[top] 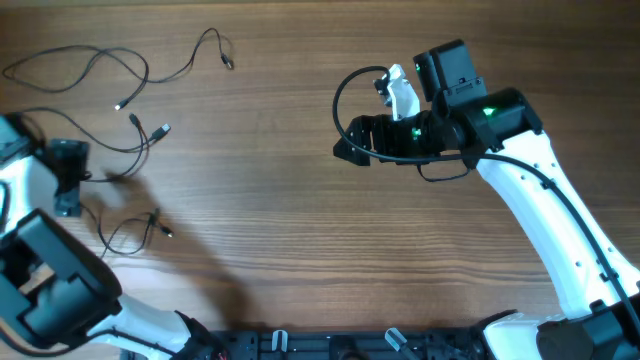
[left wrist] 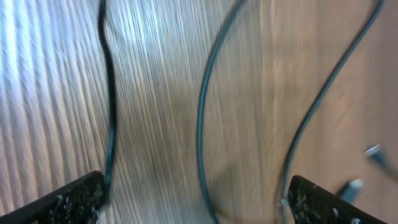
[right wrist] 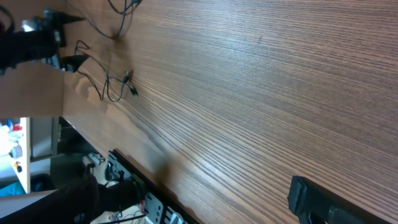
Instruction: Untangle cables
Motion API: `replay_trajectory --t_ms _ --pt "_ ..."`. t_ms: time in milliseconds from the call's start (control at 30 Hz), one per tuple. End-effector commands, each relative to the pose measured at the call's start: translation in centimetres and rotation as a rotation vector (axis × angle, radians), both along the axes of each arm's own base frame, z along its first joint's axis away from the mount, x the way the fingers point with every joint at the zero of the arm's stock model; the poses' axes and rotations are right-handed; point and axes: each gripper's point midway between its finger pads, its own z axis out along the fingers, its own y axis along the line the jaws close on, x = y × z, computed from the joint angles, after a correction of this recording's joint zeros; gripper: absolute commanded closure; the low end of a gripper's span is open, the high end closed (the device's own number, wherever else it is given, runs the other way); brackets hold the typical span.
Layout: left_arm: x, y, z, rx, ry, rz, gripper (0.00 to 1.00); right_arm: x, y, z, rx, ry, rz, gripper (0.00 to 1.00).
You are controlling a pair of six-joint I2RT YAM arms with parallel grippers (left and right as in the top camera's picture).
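We see several very thin, dark grey-black cables (top: 160,131) lying in loose, overlapping loops near the far left corner of the table (top: 300,250). A few ends carry small silvery plugs. The left gripper (left wrist: 196,199) hovers low over them by the left edge, jaws spread wide, with strands lying ungripped between its fingers (left wrist: 68,202). The right gripper (top: 350,150), right of centre, gapes empty.

Robotics lab bench: left arm (top: 45,285) and right arm (top: 545,200) at a wood-grain table (top: 300,230); wiring clutter (right wrist: 134,202) lies beyond its edge, lower left of the right wrist view.
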Motion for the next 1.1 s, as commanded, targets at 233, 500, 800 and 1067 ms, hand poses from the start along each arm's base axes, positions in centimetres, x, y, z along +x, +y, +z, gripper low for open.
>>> replay_trajectory --t_ms 233,500,800,1067 --pt "-2.9 1.4 -1.0 0.084 0.156 0.069 0.56 -0.1 0.0 -0.5 -0.017 -0.002 0.017 0.00" --pt "-5.3 2.1 -1.3 0.072 0.218 0.112 0.96 0.0 0.0 -0.5 -0.018 -0.003 0.017 0.00" --pt "-7.6 1.6 -1.6 0.037 0.298 0.132 0.96 -0.2 0.0 -0.6 -0.021 -0.001 0.023 0.00" --pt "-8.1 1.2 -1.6 0.019 0.317 0.128 0.69 -0.4 -0.1 -0.7 -0.028 0.000 0.037 0.00"
